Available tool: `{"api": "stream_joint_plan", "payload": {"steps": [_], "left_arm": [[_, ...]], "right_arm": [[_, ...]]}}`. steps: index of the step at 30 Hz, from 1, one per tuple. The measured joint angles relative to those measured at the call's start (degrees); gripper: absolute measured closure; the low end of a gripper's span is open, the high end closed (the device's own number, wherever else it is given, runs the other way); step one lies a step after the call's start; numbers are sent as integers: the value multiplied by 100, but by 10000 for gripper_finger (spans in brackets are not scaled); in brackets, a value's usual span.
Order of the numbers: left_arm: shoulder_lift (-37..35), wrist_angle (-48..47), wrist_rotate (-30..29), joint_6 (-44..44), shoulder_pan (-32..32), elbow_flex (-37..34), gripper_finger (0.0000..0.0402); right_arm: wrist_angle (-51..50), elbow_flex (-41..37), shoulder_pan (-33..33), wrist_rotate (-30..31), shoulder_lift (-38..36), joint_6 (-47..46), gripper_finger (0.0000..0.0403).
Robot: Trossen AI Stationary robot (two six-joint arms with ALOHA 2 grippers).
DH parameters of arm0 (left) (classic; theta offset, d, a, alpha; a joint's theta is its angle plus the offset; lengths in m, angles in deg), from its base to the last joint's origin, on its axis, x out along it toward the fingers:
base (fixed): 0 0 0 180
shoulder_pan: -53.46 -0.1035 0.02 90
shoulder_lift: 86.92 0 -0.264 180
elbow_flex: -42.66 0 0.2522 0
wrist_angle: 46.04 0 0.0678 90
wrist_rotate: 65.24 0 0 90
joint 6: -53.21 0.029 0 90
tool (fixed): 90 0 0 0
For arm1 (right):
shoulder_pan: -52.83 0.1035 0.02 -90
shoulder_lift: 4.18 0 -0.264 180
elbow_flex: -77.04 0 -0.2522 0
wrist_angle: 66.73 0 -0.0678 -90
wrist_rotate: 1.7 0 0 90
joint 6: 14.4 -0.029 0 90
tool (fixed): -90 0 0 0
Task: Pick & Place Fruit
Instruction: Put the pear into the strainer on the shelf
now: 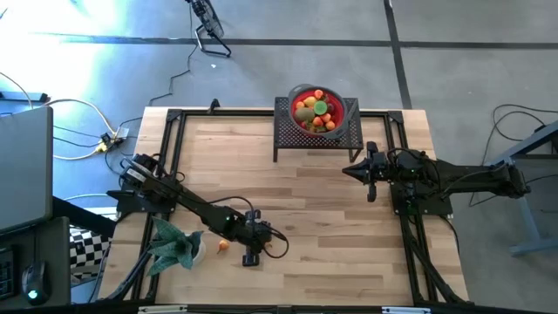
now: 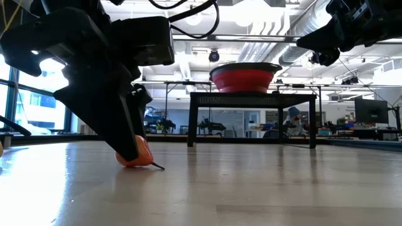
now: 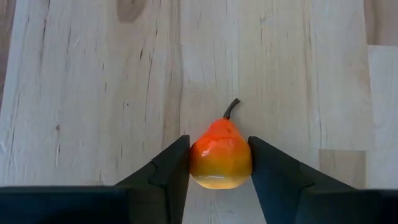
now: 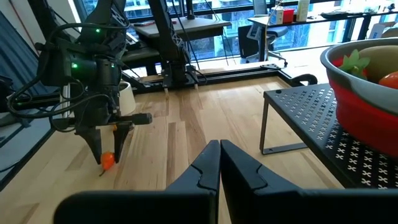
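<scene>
**Left Gripper Closing on Orange Pear-Shaped Fruit**

The left gripper (image 3: 219,163) is down at the table (image 1: 331,218), near the leafy plant (image 1: 174,247). Its fingers (image 3: 168,168) flank the orange fruit (image 3: 221,155), touching or nearly so; firm clamping cannot be confirmed.

Risk: the rounded, tapering body may squirt forward from between the fingers, or rotate on lifting, because contact sits on its widest part.

Orientation: the fruit lies on its side, long axis along the table, stem (image 3: 232,107) pointing away from the wrist.

The right gripper (image 4: 219,163) waits shut beside the raised rack (image 1: 288,131) carrying the bowl (image 1: 347,113).
</scene>
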Motion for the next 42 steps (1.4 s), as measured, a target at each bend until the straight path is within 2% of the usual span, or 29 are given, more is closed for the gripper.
{"api": "stream_joint_plan", "payload": {"steps": [21,32,42], "left_arm": [[-247,199,13,-18,-2,-3,258],[-915,329,-753,2,-43,4,258],[-1228,1048,-855,2,-620,4,258]], "right_arm": [[1,0,-1,-22,-1,4,398],[1,0,1,-23,-2,33,398],[0,0,-1,-22,-2,66,398]]}}
